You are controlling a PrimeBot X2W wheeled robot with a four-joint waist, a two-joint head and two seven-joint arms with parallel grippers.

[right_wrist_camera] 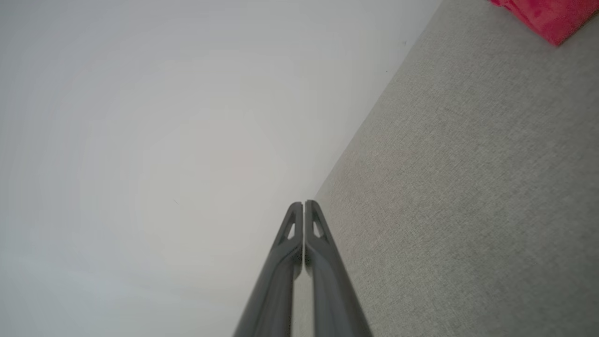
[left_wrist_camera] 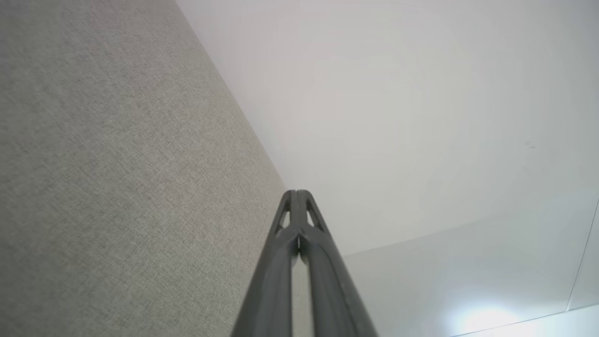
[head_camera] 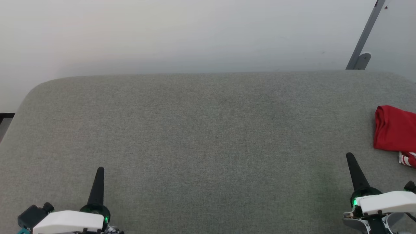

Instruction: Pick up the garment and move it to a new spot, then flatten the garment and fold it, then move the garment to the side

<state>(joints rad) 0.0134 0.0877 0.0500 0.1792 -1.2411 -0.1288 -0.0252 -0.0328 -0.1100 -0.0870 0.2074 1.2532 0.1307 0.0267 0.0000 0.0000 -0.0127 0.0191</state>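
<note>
The garment (head_camera: 395,130), red and folded into a compact block with a bit of white-and-red striped trim at its lower edge, lies at the far right of the grey fabric table (head_camera: 201,136), partly cut off by the frame. A red corner of the garment (right_wrist_camera: 552,16) shows at the top right of the right wrist view. My right gripper (head_camera: 350,156) is shut and empty, below and left of the garment, apart from it. At the lower left, my left gripper (head_camera: 100,169) is also shut and empty. Both pairs of fingers are pressed together in the wrist views (left_wrist_camera: 296,193) (right_wrist_camera: 303,204).
A pale wall (head_camera: 182,32) rises behind the table's far edge. A grey metal strut with a bracket (head_camera: 362,48) leans at the upper right. The table's far left corner is rounded, with a dark edge (head_camera: 6,115) beyond it.
</note>
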